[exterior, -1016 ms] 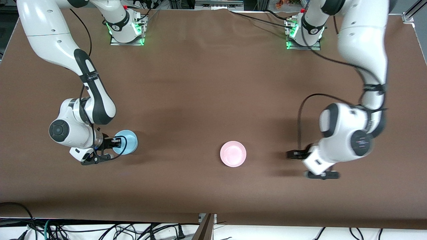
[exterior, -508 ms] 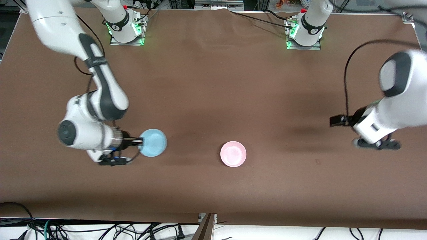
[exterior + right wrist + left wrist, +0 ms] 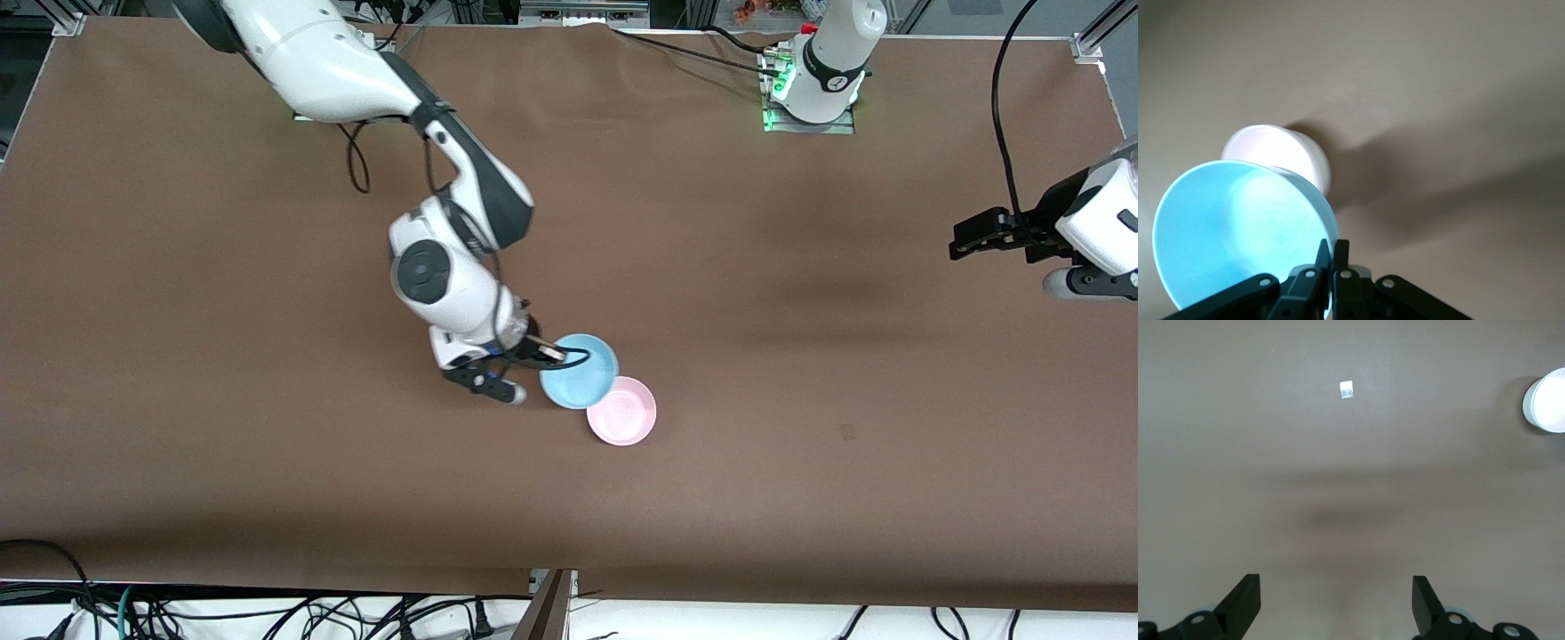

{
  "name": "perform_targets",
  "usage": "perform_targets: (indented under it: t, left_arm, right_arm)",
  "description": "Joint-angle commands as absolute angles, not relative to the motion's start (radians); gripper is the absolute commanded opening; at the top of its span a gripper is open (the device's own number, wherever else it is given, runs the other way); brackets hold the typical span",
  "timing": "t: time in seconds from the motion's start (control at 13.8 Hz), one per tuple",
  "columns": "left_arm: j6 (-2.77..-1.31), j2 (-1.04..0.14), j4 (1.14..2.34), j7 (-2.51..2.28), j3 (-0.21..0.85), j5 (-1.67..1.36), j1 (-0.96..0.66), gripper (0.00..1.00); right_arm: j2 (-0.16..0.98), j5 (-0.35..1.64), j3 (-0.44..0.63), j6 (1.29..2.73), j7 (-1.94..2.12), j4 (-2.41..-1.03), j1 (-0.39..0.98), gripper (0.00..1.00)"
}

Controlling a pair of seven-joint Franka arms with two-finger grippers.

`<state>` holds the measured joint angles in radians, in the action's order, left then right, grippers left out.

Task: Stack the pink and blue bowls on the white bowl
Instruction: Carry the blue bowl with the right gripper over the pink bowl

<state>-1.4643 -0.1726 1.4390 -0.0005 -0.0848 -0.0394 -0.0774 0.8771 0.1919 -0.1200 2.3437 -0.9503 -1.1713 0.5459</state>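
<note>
Pinching the blue bowl's (image 3: 579, 371) rim, the right gripper (image 3: 544, 352) holds it in the air, overlapping the pink bowl (image 3: 622, 412) on the table (image 3: 800, 444). The right wrist view shows its fingers (image 3: 1322, 261) pressed on the rim. The left gripper (image 3: 1335, 597) waits spread over bare table.

Front camera is sitting high, facing the arm bases and taking in the whole table (image 3: 800, 498). Left wrist camera is looking straight down from well up, its open pincer (image 3: 1335, 603) framing bare tabletop, a pale bowl (image 3: 1546, 401) at the edge. Right wrist camera is riding close, peering past its pincer (image 3: 1331, 257) clamped on the blue bowl (image 3: 1238, 233). Front and right wrist views are sharing that blue bowl (image 3: 578, 371).
</note>
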Motion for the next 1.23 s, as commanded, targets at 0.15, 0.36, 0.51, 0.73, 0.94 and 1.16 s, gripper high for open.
perform_targets:
  t: [0.15,0.36,0.51,0.73,0.94,1.16]
  left_arm:
    - [-1.459,-0.187,1.457,0.009,-0.071,-0.020,-0.061,1.00]
    - [-1.459,-0.192,1.453,0.017,-0.072,-0.021,-0.055,1.00]
    - [-1.460,-0.192,1.453,0.020,-0.074,-0.020,-0.057,1.00]
    - [-1.460,-0.199,1.450,0.020,-0.075,-0.023,-0.057,1.00]
    - [-1.460,-0.201,1.439,0.015,-0.075,-0.023,-0.058,1.00]
    - [-1.460,-0.206,1.436,0.017,-0.075,-0.023,-0.057,1.00]
  right_arm:
    - [1.008,0.148,-0.051,2.453,-1.008,-1.055,0.620,0.00]
    - [1.048,0.132,-0.049,2.474,-1.023,-0.991,0.640,0.00]
    - [1.055,0.133,-0.052,2.511,-1.040,-0.985,0.646,0.00]
    - [1.066,0.133,-0.051,2.554,-1.032,-0.985,0.646,0.00]
    - [1.077,0.132,-0.049,2.595,-1.035,-0.985,0.647,0.00]
    - [1.088,0.130,-0.048,2.608,-1.031,-0.985,0.653,0.00]
